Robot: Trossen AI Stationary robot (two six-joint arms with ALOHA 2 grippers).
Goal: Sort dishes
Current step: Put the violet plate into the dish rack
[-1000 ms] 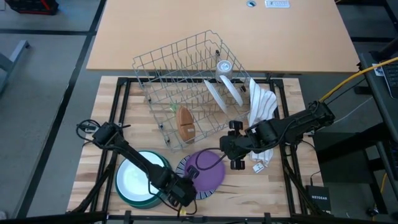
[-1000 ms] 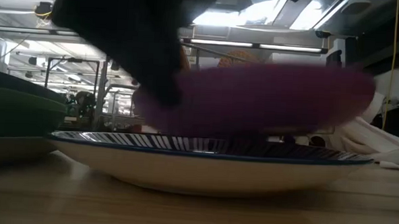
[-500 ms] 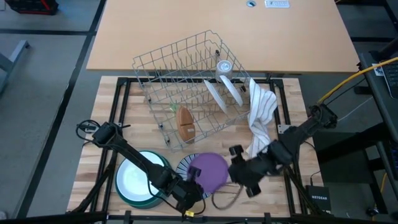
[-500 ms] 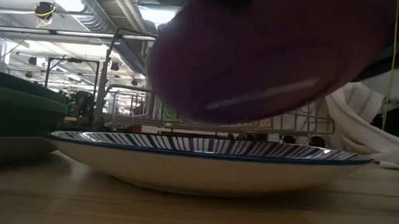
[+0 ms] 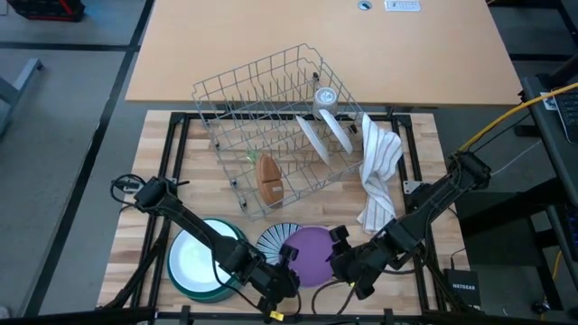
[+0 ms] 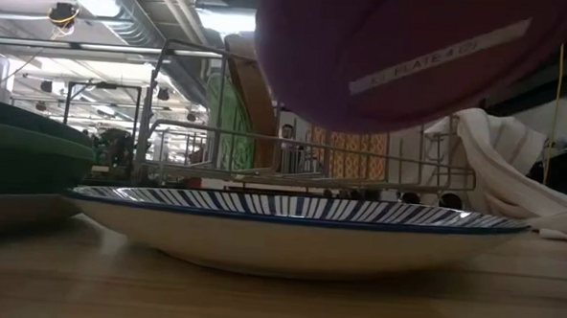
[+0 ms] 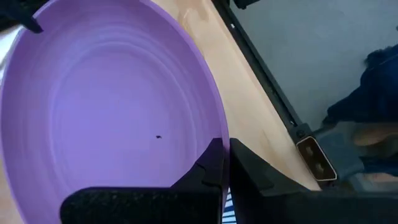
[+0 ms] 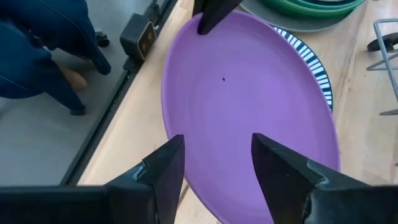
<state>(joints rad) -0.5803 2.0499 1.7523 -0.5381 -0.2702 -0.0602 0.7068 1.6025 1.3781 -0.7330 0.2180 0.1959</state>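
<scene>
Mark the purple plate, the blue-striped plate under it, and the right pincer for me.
Round purple plate (image 8: pixel 249 99): right wrist view, centre of its face.
Blue-striped white plate (image 6: pixel 291 209): low view, striped rim.
Right pincer (image 8: pixel 214 165): right wrist view, between its open fingertips.

A round purple plate (image 8: pixel 249 112) fills the view above a blue-striped white plate (image 8: pixel 314 65). The right pincer (image 8: pixel 214 163) stands spread wide over the purple rim. Stacked green dishes (image 8: pixel 314 7) sit beyond.

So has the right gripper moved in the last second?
Yes. The right gripper went from beside the cloth toward the table's near edge, at the purple plate.
</scene>
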